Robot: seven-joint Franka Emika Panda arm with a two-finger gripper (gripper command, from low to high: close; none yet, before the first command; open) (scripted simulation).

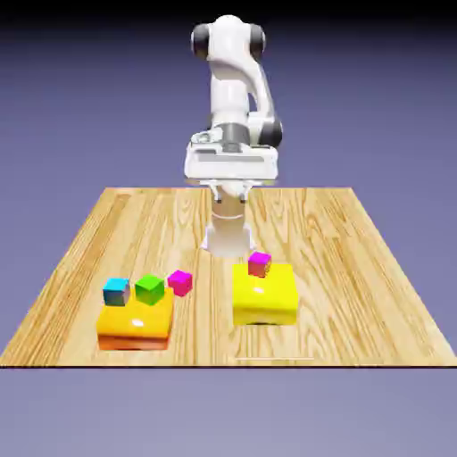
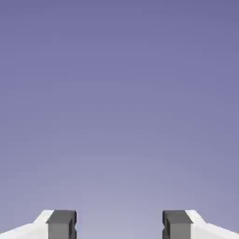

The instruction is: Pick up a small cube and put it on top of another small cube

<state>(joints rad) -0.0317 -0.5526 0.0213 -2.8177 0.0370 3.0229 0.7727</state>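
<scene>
Approach not begun: pincer (image 2: 119,226) wide, empty.
Next, I judge: descend to the pink cube (image 1: 180,282) at seven o'clock; its twin (image 1: 260,263) tops the yellow block (image 1: 265,297).

One small magenta-pink cube (image 1: 260,263) sits on my yellow block (image 1: 265,295); its twin (image 1: 180,282) lies on the wooden table (image 1: 357,268), just right of the orange-based block (image 1: 136,319).

A rendered simulation scene, not a real room: a plain wooden table (image 1: 357,268) floats before a flat blue-violet backdrop (image 1: 89,98). A white robot arm (image 1: 234,98) stands over glossy toy-coloured blocks (image 1: 265,296), lab-test style.
</scene>
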